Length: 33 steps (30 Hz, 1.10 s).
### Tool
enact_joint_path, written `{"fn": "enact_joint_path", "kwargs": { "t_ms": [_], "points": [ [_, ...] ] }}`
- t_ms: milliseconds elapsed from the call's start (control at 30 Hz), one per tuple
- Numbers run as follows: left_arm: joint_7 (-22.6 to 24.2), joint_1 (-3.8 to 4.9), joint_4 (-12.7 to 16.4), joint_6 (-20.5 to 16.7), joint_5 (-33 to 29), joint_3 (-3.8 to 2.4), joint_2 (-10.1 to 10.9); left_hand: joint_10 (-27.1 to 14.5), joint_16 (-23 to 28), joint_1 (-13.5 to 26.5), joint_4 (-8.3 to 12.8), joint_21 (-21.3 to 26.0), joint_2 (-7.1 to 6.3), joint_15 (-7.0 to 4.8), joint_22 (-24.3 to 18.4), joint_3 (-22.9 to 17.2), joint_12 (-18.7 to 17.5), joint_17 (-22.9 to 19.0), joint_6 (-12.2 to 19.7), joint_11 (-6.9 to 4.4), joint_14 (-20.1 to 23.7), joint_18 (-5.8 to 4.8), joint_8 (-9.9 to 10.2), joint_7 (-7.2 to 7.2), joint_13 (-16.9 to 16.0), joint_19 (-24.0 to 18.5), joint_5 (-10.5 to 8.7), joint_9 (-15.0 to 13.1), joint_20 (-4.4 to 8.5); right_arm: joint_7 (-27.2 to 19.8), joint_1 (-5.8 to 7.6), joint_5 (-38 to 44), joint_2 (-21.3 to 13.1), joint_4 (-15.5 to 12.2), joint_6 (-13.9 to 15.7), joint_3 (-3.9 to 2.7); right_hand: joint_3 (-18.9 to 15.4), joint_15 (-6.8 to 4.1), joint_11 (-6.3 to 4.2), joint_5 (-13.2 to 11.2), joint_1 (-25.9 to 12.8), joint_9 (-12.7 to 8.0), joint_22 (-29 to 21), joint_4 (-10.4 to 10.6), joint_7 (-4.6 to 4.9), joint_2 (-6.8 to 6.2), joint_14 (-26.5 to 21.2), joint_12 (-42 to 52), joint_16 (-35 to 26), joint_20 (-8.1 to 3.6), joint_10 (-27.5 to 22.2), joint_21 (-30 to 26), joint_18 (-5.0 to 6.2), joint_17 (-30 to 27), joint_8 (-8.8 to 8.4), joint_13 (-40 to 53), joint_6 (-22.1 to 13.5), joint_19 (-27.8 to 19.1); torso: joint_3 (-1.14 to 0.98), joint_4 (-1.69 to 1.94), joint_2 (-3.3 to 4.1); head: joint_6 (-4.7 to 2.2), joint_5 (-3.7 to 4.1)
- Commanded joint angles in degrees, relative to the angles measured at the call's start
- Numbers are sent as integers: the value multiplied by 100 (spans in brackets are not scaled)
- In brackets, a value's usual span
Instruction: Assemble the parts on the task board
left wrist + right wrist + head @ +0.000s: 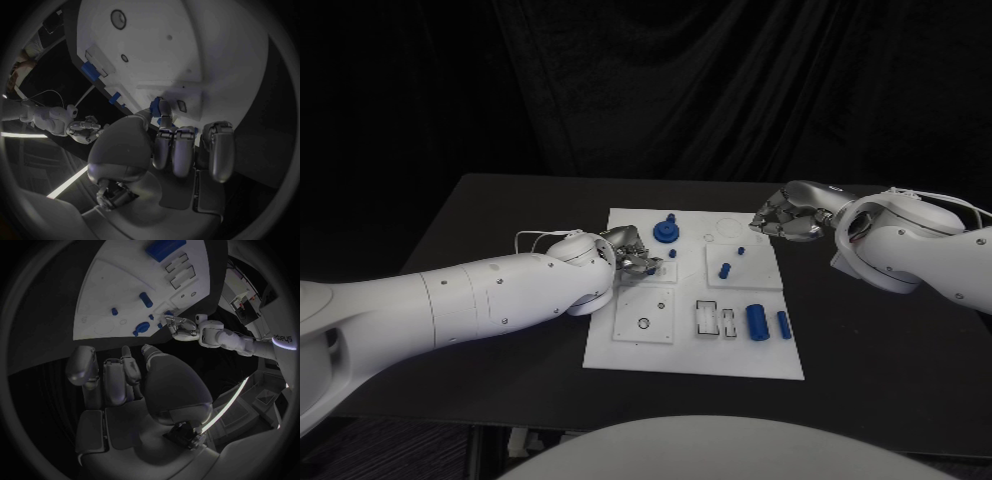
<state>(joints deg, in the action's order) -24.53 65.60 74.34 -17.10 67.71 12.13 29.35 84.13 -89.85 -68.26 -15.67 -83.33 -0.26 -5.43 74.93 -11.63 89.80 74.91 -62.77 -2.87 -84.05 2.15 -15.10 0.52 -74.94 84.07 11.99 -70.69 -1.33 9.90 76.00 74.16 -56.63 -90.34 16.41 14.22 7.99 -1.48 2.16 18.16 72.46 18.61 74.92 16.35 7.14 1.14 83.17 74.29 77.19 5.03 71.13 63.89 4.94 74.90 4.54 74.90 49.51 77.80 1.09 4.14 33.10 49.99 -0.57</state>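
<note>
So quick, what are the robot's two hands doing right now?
Left hand: pinching a small blue part over the task board.
Right hand: fingers curled in, holding nothing, beside the board's far corner.

One black desk (877,340). One white task board (625,345) at its middle. Two white arms, each ending in one silver robot hand: left robot hand (629,255), right robot hand (786,218).

Six blue parts counted on the board: one round piece with an upright post (666,232), two tiny pegs (674,254), one short stub (726,269), one thick cylinder (757,322), one thinner cylinder (783,325). One more blue piece (156,105) at the left robot hand's fingertips; held or only touched, unclear.

Two black-outlined rectangular slots (708,318) side by side, and several ring marks (643,323).
</note>
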Motion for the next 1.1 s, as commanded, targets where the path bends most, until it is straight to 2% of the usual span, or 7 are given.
{"fn": "enact_joint_path", "kwargs": {
  "t_ms": [33, 367, 767, 1100],
  "points": [
    [23, -14, 10, -58, -23, -4, -12, 587, -15, 60, -37, -7, 11, -24, 991, -4, 20, 1509, -34, -35, -595, 2, -41, -18, -1506, 67, -25, -10, 46, 52, -16, 37, -2, 2, 100, -3, 24, 13, -10, 38, 32, -9, 787, -7, -7, -42, -45, -23, -35, -3, -26, -35, 48, 217, -7, 146, 43, -46, 2, 3, 0, 1, 6],
    [20, -22, 18, -101, -23, -4, -1, 587, -15, 105, -52, -4, 2, -28, 995, 61, 20, 1509, -71, -43, -595, 2, -120, -32, -1506, 70, -70, -115, 48, 48, -18, 37, 1, 6, 105, -3, 34, 13, -10, 45, 55, -12, 784, -14, -7, -57, -48, -25, -42, -2, -27, -47, 50, 210, -8, 143, 43, -50, 1, 0, -1, 1, -6],
    [11, -25, 16, -100, -23, -4, 7, 587, -15, 28, 1, 3, 18, -41, 997, 56, 20, 1509, -34, -59, -595, 4, -167, -52, -1506, 69, 24, -222, 57, 48, -28, 37, 6, 12, 94, -3, 40, 13, -11, 48, 67, -13, 783, -17, -6, -61, -50, -25, -45, -2, -27, -54, 51, 207, -9, 143, 43, -53, 1, 8, 3, 1, -2],
    [-21, -27, 3, -82, -22, -4, -2, 587, -15, 55, -22, 3, 24, -42, 1000, 75, 20, 1509, -32, -57, -595, 3, -180, -45, -1506, 71, 0, -250, 60, 49, -32, 37, 10, 14, 86, -4, 48, 13, -10, 51, 80, -14, 784, -19, -6, -65, -49, -24, -43, -2, -24, -53, 50, 209, -10, 144, 44, -52, 5, 5, -1, 1, -13]
  ]
}}
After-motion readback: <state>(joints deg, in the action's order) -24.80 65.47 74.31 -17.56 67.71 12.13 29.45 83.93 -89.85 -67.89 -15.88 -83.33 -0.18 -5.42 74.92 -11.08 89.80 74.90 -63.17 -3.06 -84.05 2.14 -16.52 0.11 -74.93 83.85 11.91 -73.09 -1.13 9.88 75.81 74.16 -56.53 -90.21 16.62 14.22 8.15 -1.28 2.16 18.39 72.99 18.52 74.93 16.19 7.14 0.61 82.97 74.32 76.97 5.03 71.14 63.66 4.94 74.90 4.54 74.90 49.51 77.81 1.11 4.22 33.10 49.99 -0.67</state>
